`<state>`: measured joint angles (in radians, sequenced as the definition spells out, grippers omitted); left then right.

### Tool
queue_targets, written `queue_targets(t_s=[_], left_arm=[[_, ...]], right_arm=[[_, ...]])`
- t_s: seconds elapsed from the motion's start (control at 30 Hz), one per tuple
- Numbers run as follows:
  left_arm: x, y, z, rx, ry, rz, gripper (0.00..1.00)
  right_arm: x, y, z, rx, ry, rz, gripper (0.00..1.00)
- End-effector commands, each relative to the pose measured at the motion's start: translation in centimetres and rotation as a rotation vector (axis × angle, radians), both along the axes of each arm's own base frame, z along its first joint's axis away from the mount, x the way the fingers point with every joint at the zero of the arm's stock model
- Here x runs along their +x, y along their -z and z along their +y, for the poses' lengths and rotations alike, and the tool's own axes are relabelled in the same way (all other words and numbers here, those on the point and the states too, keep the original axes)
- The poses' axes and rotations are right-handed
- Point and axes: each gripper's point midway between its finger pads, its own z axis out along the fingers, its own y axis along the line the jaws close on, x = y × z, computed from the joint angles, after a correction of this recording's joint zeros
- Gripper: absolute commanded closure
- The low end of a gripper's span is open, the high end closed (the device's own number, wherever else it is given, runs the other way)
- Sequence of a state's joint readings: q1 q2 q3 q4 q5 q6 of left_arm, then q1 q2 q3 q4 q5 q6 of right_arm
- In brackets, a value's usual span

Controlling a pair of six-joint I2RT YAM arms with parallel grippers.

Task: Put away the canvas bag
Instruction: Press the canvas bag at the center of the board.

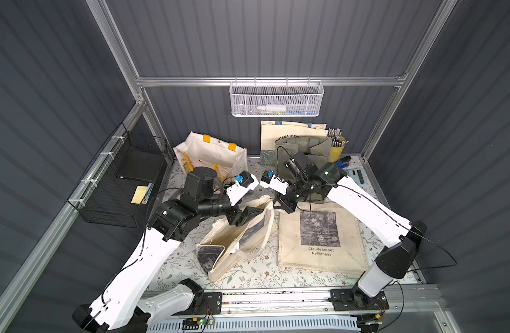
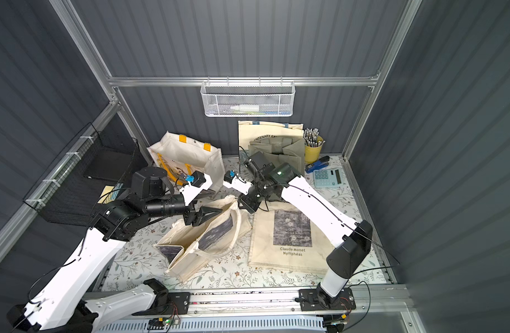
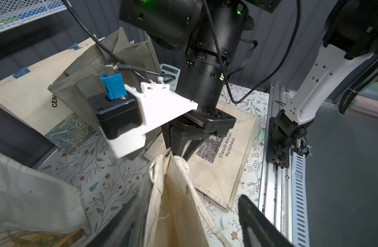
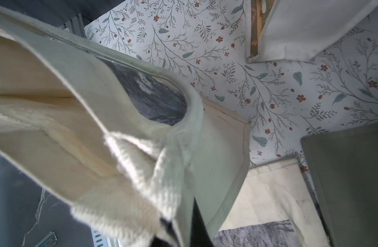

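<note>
The canvas bag (image 1: 236,245) (image 2: 196,248) is a cream tote with a dark grey print, lying crumpled at the middle of the table with its mouth end lifted. My right gripper (image 1: 278,205) (image 3: 180,153) (image 4: 179,235) is shut on the bag's top rim by the woven handle (image 4: 141,162) and holds it up. My left gripper (image 1: 252,214) (image 2: 212,213) (image 3: 183,224) stands open above the bag's mouth, with no fabric between its fingers (image 3: 254,222).
A flat Monet-print bag (image 1: 320,239) lies right of the canvas bag. A white bag with yellow handles (image 1: 210,155), an olive bag (image 1: 305,150) and a cream bag (image 1: 291,131) stand behind. A white mesh basket (image 1: 276,99) hangs on the back wall and a black wire basket (image 1: 118,187) on the left one. A pen cup (image 1: 338,148) and calculator (image 2: 327,177) stand back right.
</note>
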<state>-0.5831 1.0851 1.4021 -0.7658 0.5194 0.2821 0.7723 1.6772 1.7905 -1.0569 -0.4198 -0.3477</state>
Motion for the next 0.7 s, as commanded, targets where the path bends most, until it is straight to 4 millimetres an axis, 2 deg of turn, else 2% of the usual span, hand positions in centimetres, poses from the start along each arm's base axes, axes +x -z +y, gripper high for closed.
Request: queue_targets(t_s=[0.0,0.17,0.27,0.5,0.67], left_arm=[[-0.4,0.8,-0.5,0.025,-0.008,0.048,0.28],[-1.3,2.8,-1.1,0.124,0.015,0.050,0.26],[-0.7,4.1,-0.6,0.196,-0.024,0.026,0.26],[0.7,4.1,-0.2,0.211,-0.084,-0.082,0.23],[1.2,5.6,-0.3,0.286,-0.073,-0.123,0.23]], right_arm=[[-0.3,-1.7,0.6,0.042,0.020,0.026,1.00],[-0.2,-2.4,1.2,0.062,0.020,0.039,1.00],[-0.2,-2.5,1.4,0.069,0.017,0.046,1.00],[-0.4,-2.4,1.4,0.070,0.016,0.063,1.00],[-0.5,-2.8,1.4,0.080,0.017,0.061,1.00]])
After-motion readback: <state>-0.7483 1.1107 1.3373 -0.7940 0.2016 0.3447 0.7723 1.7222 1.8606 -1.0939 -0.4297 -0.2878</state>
